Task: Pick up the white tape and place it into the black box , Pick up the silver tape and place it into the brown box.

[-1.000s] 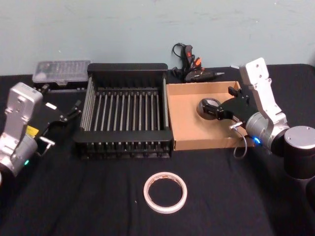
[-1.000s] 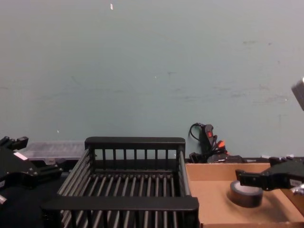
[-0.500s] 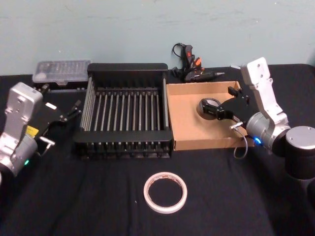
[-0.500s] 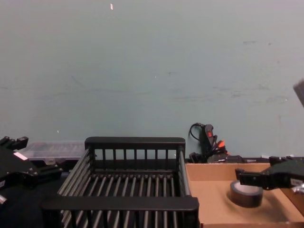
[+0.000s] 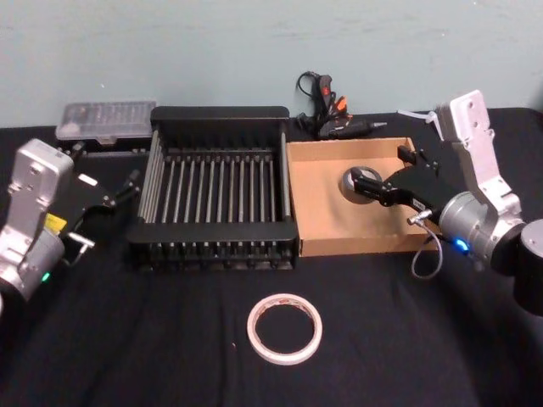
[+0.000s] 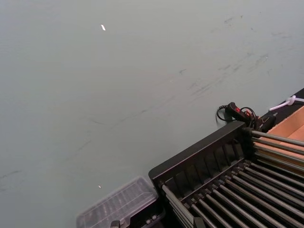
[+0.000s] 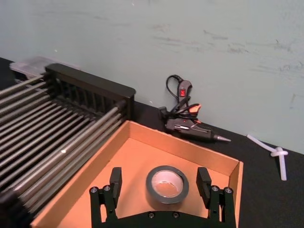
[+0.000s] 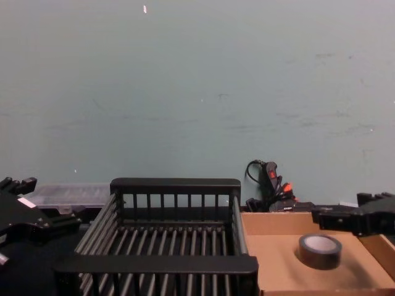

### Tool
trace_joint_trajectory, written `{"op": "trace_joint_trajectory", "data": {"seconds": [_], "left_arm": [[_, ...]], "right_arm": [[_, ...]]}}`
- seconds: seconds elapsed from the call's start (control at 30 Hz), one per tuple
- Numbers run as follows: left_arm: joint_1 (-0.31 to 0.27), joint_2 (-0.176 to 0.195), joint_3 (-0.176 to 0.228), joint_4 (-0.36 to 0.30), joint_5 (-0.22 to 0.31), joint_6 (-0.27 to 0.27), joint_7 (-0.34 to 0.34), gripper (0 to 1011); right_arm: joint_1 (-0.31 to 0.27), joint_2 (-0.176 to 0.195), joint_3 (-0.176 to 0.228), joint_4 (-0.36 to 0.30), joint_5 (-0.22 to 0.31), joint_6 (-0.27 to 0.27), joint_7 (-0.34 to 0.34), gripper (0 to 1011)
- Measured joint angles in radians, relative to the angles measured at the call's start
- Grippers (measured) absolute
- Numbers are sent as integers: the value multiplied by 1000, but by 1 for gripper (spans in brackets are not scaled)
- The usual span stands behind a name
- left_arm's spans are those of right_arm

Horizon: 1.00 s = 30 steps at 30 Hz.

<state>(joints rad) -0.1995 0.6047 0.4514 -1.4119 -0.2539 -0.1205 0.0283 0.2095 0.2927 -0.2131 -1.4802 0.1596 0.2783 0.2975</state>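
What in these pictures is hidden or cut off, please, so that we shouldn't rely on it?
- Left tool: head view shows it beside the black box; its fingers are dark against the cloth, so their spread is unreadable.
- White tape: lies near the table's front in the head view, below the chest view's frame.
- Silver tape: partly covered by the right tool in the head view.

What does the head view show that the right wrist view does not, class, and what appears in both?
Head view alone: the white tape lying on the black cloth in front of the boxes, and the left gripper beside the black box. Right wrist view: the right gripper with its fingers spread either side of the silver tape, not touching it. Both share the silver tape resting in the brown box, the black box and the glue gun.
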Motion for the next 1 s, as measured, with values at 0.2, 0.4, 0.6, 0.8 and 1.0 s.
{"op": "trace_joint_trajectory", "data": {"seconds": [0.2, 0.4, 0.6, 0.8, 1.0], "left_arm": [[0, 0, 0, 0, 0, 0, 0, 1001], [0, 0, 0, 0, 0, 0, 0, 1001], [0, 0, 0, 0, 0, 0, 0, 1001], [0, 0, 0, 0, 0, 0, 0, 1001], [0, 0, 0, 0, 0, 0, 0, 1001]], "right_arm": [[-53, 31, 2, -95, 29, 34, 18, 1002], [-101, 70, -5, -180, 54, 88, 32, 1002], [-144, 102, -16, -241, 71, 133, 40, 1002], [-192, 136, -36, -297, 88, 170, 45, 1002], [-212, 153, -56, -319, 98, 190, 46, 1002]]}}
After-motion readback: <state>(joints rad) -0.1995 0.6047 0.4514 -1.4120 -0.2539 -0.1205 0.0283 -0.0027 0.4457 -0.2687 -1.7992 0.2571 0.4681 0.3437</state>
